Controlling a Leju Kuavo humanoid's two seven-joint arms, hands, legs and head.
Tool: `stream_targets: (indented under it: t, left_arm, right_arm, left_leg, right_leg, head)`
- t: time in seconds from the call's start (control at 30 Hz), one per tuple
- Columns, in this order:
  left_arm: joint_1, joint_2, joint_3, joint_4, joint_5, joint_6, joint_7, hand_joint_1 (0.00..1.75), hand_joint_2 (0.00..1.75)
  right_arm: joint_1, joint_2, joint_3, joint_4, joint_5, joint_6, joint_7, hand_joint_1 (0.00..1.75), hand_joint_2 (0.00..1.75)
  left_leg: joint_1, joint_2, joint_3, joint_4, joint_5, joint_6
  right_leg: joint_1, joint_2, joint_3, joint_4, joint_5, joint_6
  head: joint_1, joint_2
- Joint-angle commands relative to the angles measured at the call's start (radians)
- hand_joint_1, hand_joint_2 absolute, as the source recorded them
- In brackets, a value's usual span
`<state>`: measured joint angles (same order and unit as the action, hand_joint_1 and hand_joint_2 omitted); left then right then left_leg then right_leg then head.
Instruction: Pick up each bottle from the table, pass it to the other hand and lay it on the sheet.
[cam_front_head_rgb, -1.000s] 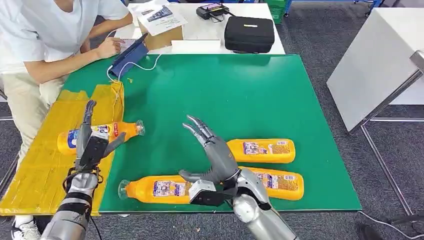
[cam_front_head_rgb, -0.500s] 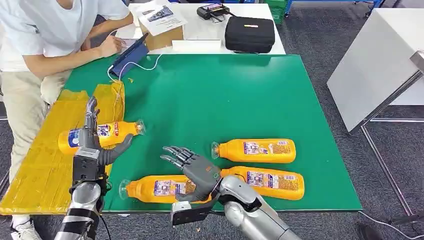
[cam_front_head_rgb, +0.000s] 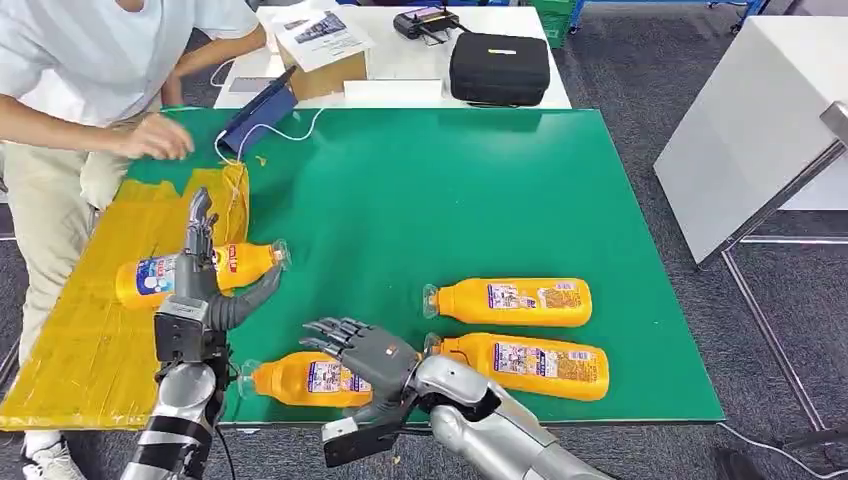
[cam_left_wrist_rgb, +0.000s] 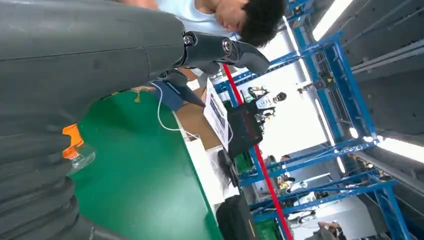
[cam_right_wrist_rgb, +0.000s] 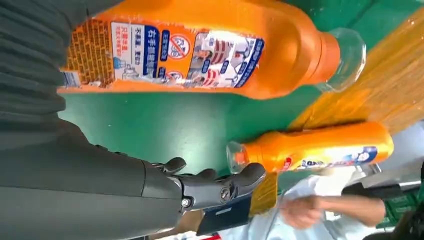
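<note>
From my head view, my right hand (cam_front_head_rgb: 365, 350) hangs over the nearest orange bottle (cam_front_head_rgb: 300, 380), which lies on the green table (cam_front_head_rgb: 480, 190) close to the front edge. My fingers are spread apart and bent a little. I hold nothing, and I cannot tell if I touch the bottle yet. I think I am at the step of picking this bottle up. Next I need to go down and close my fingers around its middle, then pass it to my other hand. My left hand (cam_front_head_rgb: 200, 290) stands up with its fingers apart and holds nothing. It is just in front of the bottle on the sheet (cam_front_head_rgb: 145, 278), which lies across the edge of the yellow sheet (cam_front_head_rgb: 90, 330). Two more orange bottles (cam_front_head_rgb: 515, 302) wait on the table to my right. A person's hand (cam_front_head_rgb: 155, 137) reaches over the far corner.

From my left wrist view, I see my thumb (cam_left_wrist_rgb: 220, 50) held out, with nothing in my hand.

From my right wrist view, the nearest bottle is very close to my palm. My thumb (cam_right_wrist_rgb: 215, 185) is away from it, so my hand is not closed.
</note>
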<state>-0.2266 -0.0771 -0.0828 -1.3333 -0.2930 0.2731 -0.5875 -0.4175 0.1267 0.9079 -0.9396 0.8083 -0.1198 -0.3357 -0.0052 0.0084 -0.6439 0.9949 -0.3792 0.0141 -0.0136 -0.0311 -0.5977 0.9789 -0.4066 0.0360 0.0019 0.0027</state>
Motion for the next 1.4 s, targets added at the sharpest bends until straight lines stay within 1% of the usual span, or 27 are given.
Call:
stream_targets:
  t: [0.03, 0.07, 0.17, 0.2, 0.27, 0.33, 0.37, 0.47, 0.5, 0.53, 0.63, 0.67, 0.73, 0.77, 0.83, 0.87, 0.9, 0.93, 1.03, 1.07, 1.13, 1.27, 1.3, 1.37, 1.4]
  left_arm:
    - [-0.029, -0.003, -0.023, 0.042, 0.018, -0.009, 0.016, 0.00, 1.75]
    - [-0.023, -0.003, -0.019, 0.036, 0.021, -0.008, 0.018, 0.00, 1.75]
    - [-0.011, -0.004, -0.013, 0.022, 0.026, -0.010, 0.023, 0.00, 1.75]
    - [-0.004, -0.004, -0.011, 0.013, 0.028, -0.012, 0.026, 0.00, 1.75]
    - [0.001, -0.006, -0.008, 0.009, 0.028, -0.013, 0.029, 0.00, 1.75]
    - [0.004, -0.007, -0.004, 0.005, 0.028, -0.015, 0.031, 0.00, 1.75]
    - [0.004, -0.007, -0.004, 0.005, 0.028, -0.015, 0.031, 0.00, 1.75]
    - [0.009, -0.009, 0.000, -0.001, 0.028, -0.016, 0.035, 0.00, 1.75]
    - [0.012, -0.010, 0.003, -0.005, 0.028, -0.019, 0.039, 0.00, 1.75]
    - [0.012, -0.012, 0.004, -0.004, 0.027, -0.023, 0.043, 0.00, 1.75]
    - [0.008, -0.016, 0.002, 0.005, 0.028, -0.026, 0.045, 0.00, 1.75]
    - [0.007, -0.017, 0.001, 0.008, 0.028, -0.027, 0.045, 0.00, 1.75]
    - [0.003, -0.019, -0.002, 0.014, 0.028, -0.029, 0.047, 0.00, 1.75]
    - [0.002, -0.019, -0.003, 0.015, 0.028, -0.030, 0.047, 0.00, 1.75]
    - [-0.004, -0.020, -0.007, 0.024, 0.029, -0.033, 0.048, 0.00, 1.75]
    - [-0.004, -0.020, -0.007, 0.024, 0.029, -0.033, 0.048, 0.00, 1.75]
    - [-0.004, -0.020, -0.007, 0.024, 0.029, -0.033, 0.048, 0.00, 1.75]
    - [-0.004, -0.020, -0.007, 0.024, 0.029, -0.033, 0.048, 0.00, 1.75]
    - [-0.004, -0.020, -0.007, 0.024, 0.029, -0.033, 0.048, 0.00, 1.75]
    - [-0.004, -0.020, -0.007, 0.024, 0.029, -0.033, 0.048, 0.00, 1.75]
    - [-0.007, -0.021, -0.008, 0.026, 0.031, -0.037, 0.050, 0.00, 1.75]
    - [-0.025, -0.026, -0.022, 0.044, 0.031, -0.040, 0.050, 0.00, 1.75]
    - [-0.029, -0.026, -0.024, 0.050, 0.033, -0.042, 0.051, 0.00, 1.75]
    - [-0.035, -0.029, -0.028, 0.054, 0.034, -0.043, 0.051, 0.00, 1.75]
    - [-0.040, -0.029, -0.030, 0.062, 0.039, -0.044, 0.051, 0.00, 1.75]
  right_arm:
    - [-0.082, 0.008, 0.095, 0.139, 0.067, -0.053, 0.075, 0.00, 1.75]
    - [-0.091, 0.007, 0.101, 0.154, 0.100, -0.078, 0.112, 0.00, 1.75]
    - [-0.099, 0.005, 0.097, 0.167, 0.137, -0.109, 0.156, 0.00, 1.75]
    - [-0.103, 0.004, 0.093, 0.173, 0.164, -0.121, 0.182, 0.00, 1.75]
    - [-0.103, 0.003, 0.084, 0.174, 0.185, -0.136, 0.202, 0.00, 1.75]
    - [-0.101, 0.006, 0.069, 0.173, 0.217, -0.146, 0.223, 0.00, 1.75]
    - [-0.101, 0.006, 0.069, 0.173, 0.217, -0.146, 0.223, 0.00, 1.75]
    - [-0.100, 0.009, 0.060, 0.176, 0.249, -0.170, 0.260, 0.00, 1.75]
    - [-0.099, 0.015, 0.045, 0.182, 0.270, -0.172, 0.277, 0.00, 1.75]
    - [-0.097, 0.019, 0.033, 0.187, 0.285, -0.170, 0.283, 0.00, 1.75]
    - [-0.103, 0.025, 0.019, 0.207, 0.286, -0.156, 0.287, 0.00, 1.75]
    - [-0.105, 0.028, 0.016, 0.213, 0.287, -0.154, 0.289, 0.00, 1.75]
    - [-0.113, 0.036, 0.003, 0.242, 0.291, -0.145, 0.297, 0.00, 1.75]
    - [-0.114, 0.037, 0.001, 0.246, 0.290, -0.142, 0.298, 0.00, 1.75]
    - [-0.126, 0.043, -0.009, 0.281, 0.289, -0.137, 0.300, 0.00, 1.75]
    - [-0.126, 0.043, -0.009, 0.281, 0.289, -0.137, 0.300, 0.00, 1.75]
    - [-0.126, 0.043, -0.009, 0.281, 0.289, -0.137, 0.300, 0.00, 1.75]
    - [-0.126, 0.043, -0.009, 0.281, 0.289, -0.137, 0.300, 0.00, 1.75]
    - [-0.126, 0.043, -0.009, 0.281, 0.289, -0.137, 0.300, 0.00, 1.75]
    - [-0.126, 0.043, -0.009, 0.281, 0.289, -0.137, 0.300, 0.00, 1.75]
    - [-0.131, 0.049, -0.013, 0.302, 0.286, -0.119, 0.304, 0.00, 1.75]
    - [-0.152, 0.055, -0.020, 0.366, 0.270, -0.096, 0.281, 0.00, 1.75]
    - [-0.160, 0.061, -0.018, 0.385, 0.268, -0.086, 0.274, 0.09, 1.75]
    - [-0.166, 0.059, -0.021, 0.402, 0.263, -0.079, 0.267, 0.49, 1.75]
    - [-0.175, 0.067, -0.022, 0.425, 0.255, -0.066, 0.254, 0.72, 1.75]
  left_leg:
    - [0.001, -0.001, 0.003, 0.000, -0.001, -0.001]
    - [0.001, -0.001, 0.004, 0.000, -0.002, -0.001]
    - [0.002, -0.001, 0.008, 0.001, -0.004, -0.002]
    - [0.002, -0.001, 0.007, 0.001, -0.003, -0.002]
    - [0.001, 0.000, 0.006, 0.000, -0.003, -0.001]
    - [0.002, -0.001, 0.007, 0.001, -0.004, -0.002]
    - [0.001, -0.001, 0.003, 0.000, -0.002, -0.001]
    - [0.002, -0.001, 0.007, 0.001, -0.004, -0.001]
    - [0.001, -0.001, 0.003, 0.000, -0.002, -0.001]
    - [0.001, -0.001, 0.005, 0.001, -0.003, -0.001]
    - [0.001, -0.001, 0.005, 0.001, -0.003, -0.001]
    - [0.001, -0.001, 0.003, 0.000, -0.001, -0.001]
    - [0.002, -0.001, 0.006, 0.001, -0.003, -0.002]
    - [0.000, -0.001, 0.003, 0.000, -0.001, -0.001]
    - [0.002, -0.001, 0.006, 0.001, -0.003, -0.002]
    - [0.001, -0.001, 0.004, 0.000, -0.002, -0.001]
    - [0.002, -0.002, 0.006, 0.001, -0.003, -0.001]
    - [0.001, -0.002, 0.004, 0.000, -0.001, -0.001]
    - [0.001, -0.002, 0.004, 0.001, -0.002, -0.001]
    - [0.001, -0.001, 0.003, 0.000, -0.001, -0.001]
    - [0.002, -0.002, 0.006, 0.001, -0.003, -0.001]
    - [0.001, -0.002, 0.006, 0.000, -0.003, -0.002]
    - [0.001, -0.002, 0.003, 0.000, -0.001, -0.001]
    - [0.002, -0.004, 0.006, 0.001, -0.003, -0.002]
    - [0.000, -0.002, 0.003, 0.000, -0.001, -0.001]
  right_leg:
    - [0.001, 0.002, 0.004, -0.001, -0.001, -0.001]
    - [0.001, 0.002, 0.005, 0.000, -0.002, -0.001]
    - [0.002, 0.003, 0.009, -0.001, -0.004, -0.002]
    - [0.001, 0.003, 0.008, -0.001, -0.003, -0.002]
    - [0.001, 0.003, 0.006, -0.001, -0.002, -0.001]
    - [0.002, 0.003, 0.008, -0.001, -0.003, -0.002]
    - [0.001, 0.002, 0.004, -0.001, -0.002, -0.001]
    - [0.001, 0.003, 0.008, -0.001, -0.004, -0.001]
    - [0.001, 0.002, 0.004, -0.001, -0.002, -0.001]
    - [0.001, 0.002, 0.006, 0.000, -0.002, -0.001]
    - [0.001, 0.002, 0.006, 0.000, -0.002, -0.001]
    - [0.000, 0.001, 0.003, 0.000, -0.001, -0.001]
    - [0.001, 0.002, 0.007, 0.000, -0.003, -0.002]
    - [0.000, 0.001, 0.003, 0.000, -0.001, -0.001]
    - [0.001, 0.002, 0.007, 0.000, -0.003, -0.001]
    - [0.001, 0.002, 0.005, 0.000, -0.002, -0.001]
    - [0.001, 0.002, 0.007, -0.001, -0.003, -0.001]
    - [0.000, 0.001, 0.004, -0.001, -0.002, -0.001]
    - [0.001, 0.001, 0.006, -0.001, -0.002, -0.001]
    - [0.000, 0.001, 0.003, -0.001, -0.001, -0.001]
    - [0.001, 0.002, 0.007, -0.001, -0.003, -0.001]
    - [0.001, 0.001, 0.007, -0.001, -0.003, -0.002]
    - [0.000, 0.000, 0.004, -0.001, -0.001, -0.001]
    - [0.001, 0.000, 0.007, 0.000, -0.003, -0.002]
    - [0.000, 0.000, 0.004, 0.000, -0.002, -0.001]
  head:
    - [0.000, 0.000]
    - [0.000, 0.000]
    - [0.000, 0.000]
    - [0.000, 0.000]
    - [0.000, 0.000]
    - [0.000, 0.000]
    - [0.000, 0.000]
    - [0.000, 0.000]
    - [0.000, 0.000]
    - [0.000, 0.000]
    - [0.000, 0.000]
    - [0.000, 0.000]
    - [0.000, 0.000]
    - [0.000, 0.000]
    - [0.000, 0.000]
    - [0.000, 0.000]
    - [0.000, 0.000]
    - [0.000, 0.000]
    - [0.000, 0.000]
    - [0.000, 0.000]
    - [0.000, 0.000]
    - [0.000, 0.000]
    - [0.000, 0.000]
    - [0.000, 0.000]
    - [0.000, 0.000]
